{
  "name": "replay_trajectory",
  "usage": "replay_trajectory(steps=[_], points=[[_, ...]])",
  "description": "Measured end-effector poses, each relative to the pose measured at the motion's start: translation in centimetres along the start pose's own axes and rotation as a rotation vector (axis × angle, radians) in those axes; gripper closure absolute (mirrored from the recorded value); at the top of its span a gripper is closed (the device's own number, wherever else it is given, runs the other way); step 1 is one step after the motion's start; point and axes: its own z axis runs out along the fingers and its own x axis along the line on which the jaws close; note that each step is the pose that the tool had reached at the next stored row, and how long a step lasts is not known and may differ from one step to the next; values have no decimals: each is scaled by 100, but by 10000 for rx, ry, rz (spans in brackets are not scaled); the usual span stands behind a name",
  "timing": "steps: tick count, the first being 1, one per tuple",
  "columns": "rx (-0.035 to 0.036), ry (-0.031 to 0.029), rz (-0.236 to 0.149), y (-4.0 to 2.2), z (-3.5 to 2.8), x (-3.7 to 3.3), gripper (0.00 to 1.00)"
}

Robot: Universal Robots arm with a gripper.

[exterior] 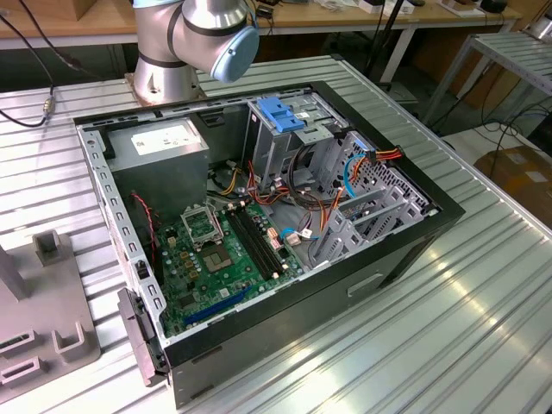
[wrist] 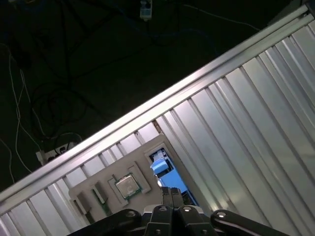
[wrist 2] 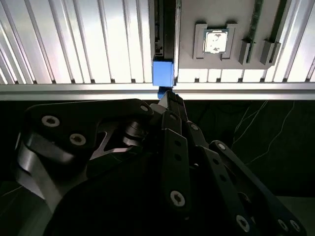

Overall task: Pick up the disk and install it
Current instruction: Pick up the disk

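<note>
End effector (wrist 2: 166, 97) closed narrow, tip nr blue end tab of disk (wrist 2: 163, 73), disk edge-on at grey fixture (wrist 2: 211, 14)

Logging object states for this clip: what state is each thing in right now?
disk: standing on edge in a slot of the grey holder, not in the case.
gripper: jaws shut, tips close by the disk's blue end.
computer case: lying on its side, open.
processor chip: seated in a recess of the holder.
</note>
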Motion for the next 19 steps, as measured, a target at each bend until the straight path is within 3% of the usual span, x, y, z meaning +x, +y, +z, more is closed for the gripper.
replay_trajectory(steps=[3,10,13,17,19], points=[[-4,12,-312,0,1,0,90],[0,13,-374,0,2,0,90],[27,39,-447,0,2,0,90],[24,64,-965,0,3,0,90],[18,80,-1398,0,4,0,90]])
